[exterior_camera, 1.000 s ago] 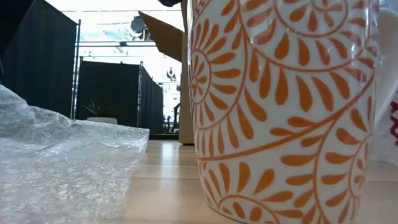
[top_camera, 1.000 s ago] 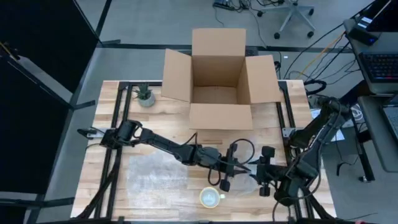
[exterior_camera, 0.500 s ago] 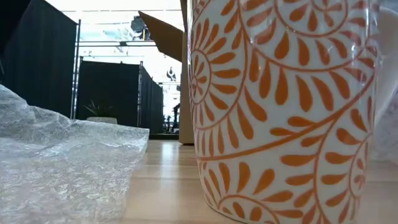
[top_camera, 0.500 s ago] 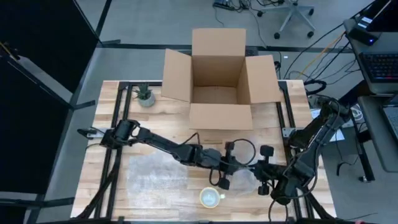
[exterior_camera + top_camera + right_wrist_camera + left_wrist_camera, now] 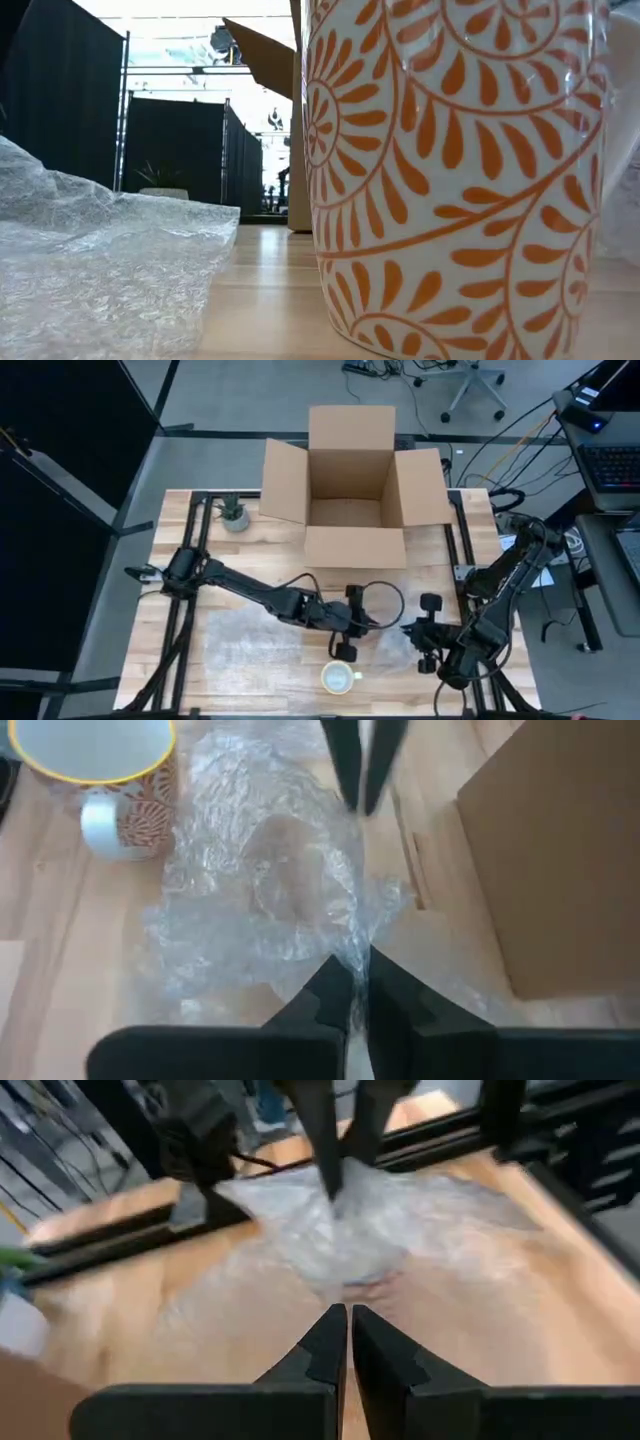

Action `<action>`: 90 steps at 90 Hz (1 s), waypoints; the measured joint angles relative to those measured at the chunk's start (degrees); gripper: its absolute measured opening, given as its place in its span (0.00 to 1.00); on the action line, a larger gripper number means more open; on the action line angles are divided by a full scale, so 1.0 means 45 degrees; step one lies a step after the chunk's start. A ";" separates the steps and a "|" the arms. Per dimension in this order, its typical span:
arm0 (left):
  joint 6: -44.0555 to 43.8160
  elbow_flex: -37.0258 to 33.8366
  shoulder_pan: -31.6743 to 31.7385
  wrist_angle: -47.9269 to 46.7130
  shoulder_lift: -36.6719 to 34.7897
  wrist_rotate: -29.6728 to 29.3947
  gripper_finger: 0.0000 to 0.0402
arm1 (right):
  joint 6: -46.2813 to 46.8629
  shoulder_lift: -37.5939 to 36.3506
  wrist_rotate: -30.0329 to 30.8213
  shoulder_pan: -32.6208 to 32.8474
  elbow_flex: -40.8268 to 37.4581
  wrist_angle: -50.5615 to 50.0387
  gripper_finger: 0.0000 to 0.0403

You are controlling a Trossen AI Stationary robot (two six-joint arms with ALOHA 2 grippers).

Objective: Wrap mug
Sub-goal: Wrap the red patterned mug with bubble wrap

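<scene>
An open cardboard box (image 5: 354, 490) stands at the far edge of the wooden counter (image 5: 170, 600), with a small potted plant (image 5: 233, 513) to its left.

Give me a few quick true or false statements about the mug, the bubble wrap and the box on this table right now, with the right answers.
1. The mug is inside the cardboard box. False: it stands on the table near the front edge.
2. The right gripper pinches a small bubble wrap piece. True.
3. The mug lies on its side. False: it stands upright, opening up.
4. A larger bubble wrap sheet lies flat to the left of the mug. True.
5. A small potted plant stands near the box. True.
</scene>
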 joint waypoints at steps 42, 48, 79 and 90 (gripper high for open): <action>-0.2845 -0.0010 0.0348 -0.0553 0.1512 0.0821 0.43 | 0.0000 -0.0003 0.0217 -0.0039 0.0000 0.0037 0.00; -0.2866 -0.0010 0.0415 -0.0207 0.1876 0.0817 0.46 | -0.0005 -0.0003 0.0434 -0.0039 0.0000 0.0033 0.00; -0.2151 -0.0010 0.1492 0.3388 0.2761 0.0685 0.46 | 0.0176 -0.0003 0.0500 -0.0039 0.0000 0.0319 0.00; -0.2146 0.0003 0.1699 0.4823 0.2736 0.0688 0.46 | 0.0466 -0.0003 0.0467 -0.0039 0.0000 0.0335 0.00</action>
